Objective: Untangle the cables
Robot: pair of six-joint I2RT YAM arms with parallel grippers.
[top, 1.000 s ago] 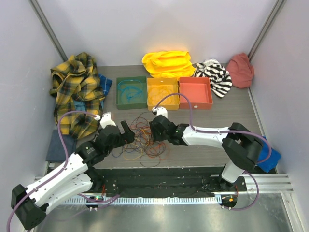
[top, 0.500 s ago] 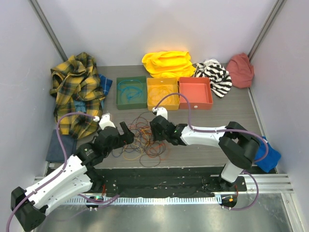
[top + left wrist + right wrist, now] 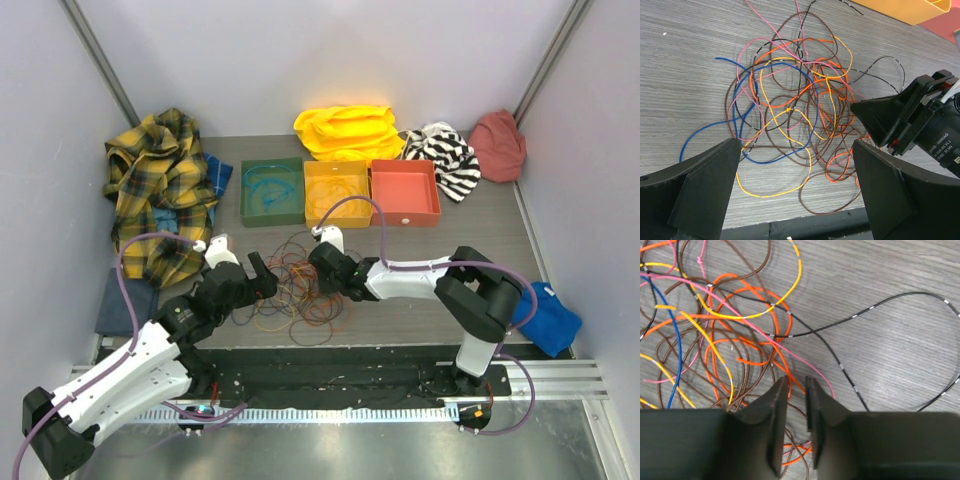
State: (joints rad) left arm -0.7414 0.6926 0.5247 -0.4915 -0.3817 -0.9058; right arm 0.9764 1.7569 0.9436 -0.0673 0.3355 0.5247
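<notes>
Since a second ago the right gripper [image 3: 316,268] has edged further into the cables [image 3: 297,292], and its fingers [image 3: 775,405] have narrowed to a slim gap over orange and pink strands. Whether one is pinched, I cannot tell. The tangle lies on the counter [image 3: 470,235], on the arms' side of the yellow tray [image 3: 337,190]. The left gripper [image 3: 795,150] has its fingers spread wide, held above the counter at the tangle's left side.

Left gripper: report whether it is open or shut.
Open. The left gripper has its fingers wide apart in the wrist view, with the cables lying loose between them.

orange, yellow, blue, pink, brown cables [image 3: 788,109], grey woodgrain table [image 3: 685,40]
</notes>
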